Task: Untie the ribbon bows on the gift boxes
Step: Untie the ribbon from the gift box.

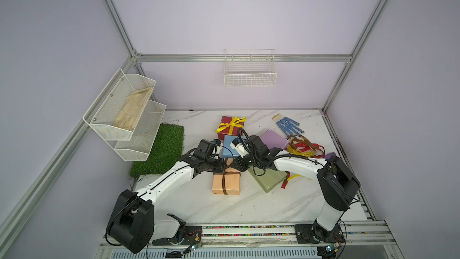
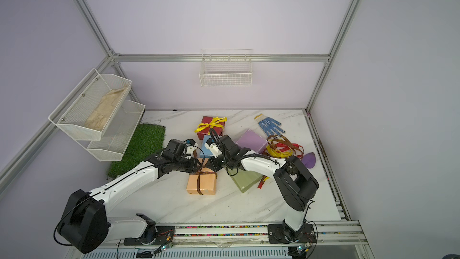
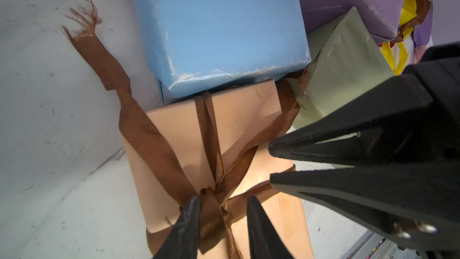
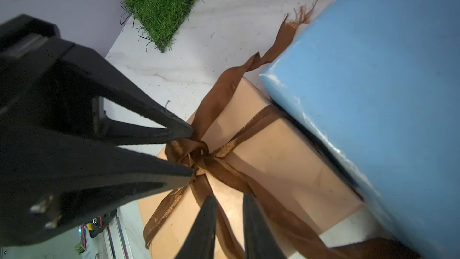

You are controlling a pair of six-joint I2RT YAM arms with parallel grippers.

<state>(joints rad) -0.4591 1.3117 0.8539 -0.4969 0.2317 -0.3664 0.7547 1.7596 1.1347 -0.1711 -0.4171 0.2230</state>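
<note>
Left wrist view: left gripper (image 3: 223, 198) being held part-open astride brown bow knot (image 3: 210, 194), nothing clamped. Peach box (image 1: 226, 181) being seen in top view at 6 o'clock of blue box (image 1: 230, 147). Right gripper (image 4: 229, 195) being held narrowly open over ribbon tail (image 4: 202, 185), likely for opposed pull.

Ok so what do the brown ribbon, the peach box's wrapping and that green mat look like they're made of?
Brown ribbon: woven satin-like fabric, slightly shiny, its end frayed into threads. Peach box: smooth paper wrap, faint sheen, creased at folded edges. Green mat: artificial turf, probably plastic blades.
</note>
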